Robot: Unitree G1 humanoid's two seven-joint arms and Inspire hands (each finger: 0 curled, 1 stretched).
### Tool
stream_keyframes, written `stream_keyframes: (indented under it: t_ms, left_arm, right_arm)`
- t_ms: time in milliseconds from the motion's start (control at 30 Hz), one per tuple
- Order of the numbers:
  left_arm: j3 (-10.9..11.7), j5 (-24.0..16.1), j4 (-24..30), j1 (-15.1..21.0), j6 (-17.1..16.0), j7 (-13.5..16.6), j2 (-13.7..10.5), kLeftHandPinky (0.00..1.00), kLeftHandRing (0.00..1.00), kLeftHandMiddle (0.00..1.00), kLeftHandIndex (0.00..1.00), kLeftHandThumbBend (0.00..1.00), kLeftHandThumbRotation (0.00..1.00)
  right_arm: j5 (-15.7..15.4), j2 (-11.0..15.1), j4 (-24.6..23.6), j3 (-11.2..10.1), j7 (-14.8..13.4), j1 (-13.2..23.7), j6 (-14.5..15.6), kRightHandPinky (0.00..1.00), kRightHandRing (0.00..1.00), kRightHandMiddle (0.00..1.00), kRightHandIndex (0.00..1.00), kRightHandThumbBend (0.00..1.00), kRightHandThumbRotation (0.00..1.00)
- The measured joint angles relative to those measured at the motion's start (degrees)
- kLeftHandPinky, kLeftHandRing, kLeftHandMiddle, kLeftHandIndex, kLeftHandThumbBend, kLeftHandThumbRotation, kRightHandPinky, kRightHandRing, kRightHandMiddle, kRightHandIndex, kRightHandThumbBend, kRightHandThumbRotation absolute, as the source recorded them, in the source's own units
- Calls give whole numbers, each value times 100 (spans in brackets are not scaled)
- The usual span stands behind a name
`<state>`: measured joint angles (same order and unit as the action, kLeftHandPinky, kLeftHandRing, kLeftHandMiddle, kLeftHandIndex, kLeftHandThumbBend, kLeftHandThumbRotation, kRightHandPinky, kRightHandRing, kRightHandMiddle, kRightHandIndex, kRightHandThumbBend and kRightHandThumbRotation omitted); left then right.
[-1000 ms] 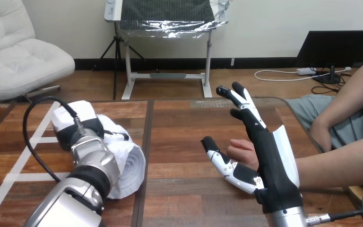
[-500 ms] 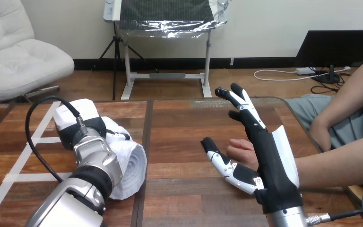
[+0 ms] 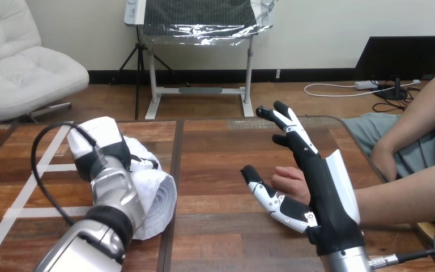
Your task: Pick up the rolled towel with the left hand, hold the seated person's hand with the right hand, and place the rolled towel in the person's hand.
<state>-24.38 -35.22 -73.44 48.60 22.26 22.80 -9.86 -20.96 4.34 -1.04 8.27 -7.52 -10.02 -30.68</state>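
The rolled white towel (image 3: 160, 196) lies at the table's left, its spiral end facing me. My left hand (image 3: 103, 146) sits against its left side, black fingers (image 3: 145, 163) curled over the roll. My right hand (image 3: 317, 175) stands on edge at centre right, open, fingers straight and pointing away, thumb (image 3: 262, 189) spread to the left. The person's hand (image 3: 288, 179) rests on the table just behind my right palm, between thumb and fingers, its far side hidden by my hand. Nothing of my right hand curls round it.
The person's forearm (image 3: 408, 195) reaches in from the right edge, and their other arm (image 3: 416, 116) hangs beyond the table's right corner. White tape lines (image 3: 38, 169) cross the wooden table (image 3: 221, 153) at the left.
My left hand has shifted a little to the right with the towel under its fingers. The right hand and the person's hand have barely moved.
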Motion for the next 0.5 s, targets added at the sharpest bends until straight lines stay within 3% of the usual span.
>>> stream_keyframes:
  t_ms: [200, 500]
  left_arm:
    - [228, 278, 94, -226, -468, 417, -37, 18, 24, 34, 51, 69, 1]
    - [562, 676, 295, -580, -1355, 813, -96, 25, 31, 40, 51, 69, 0]
  right_arm:
    - [1, 28, -2, 0, 0, 0, 1, 84, 94, 96, 85, 38, 7]
    - [8, 19, -3, 25, 0, 0, 1, 82, 94, 96, 85, 38, 6]
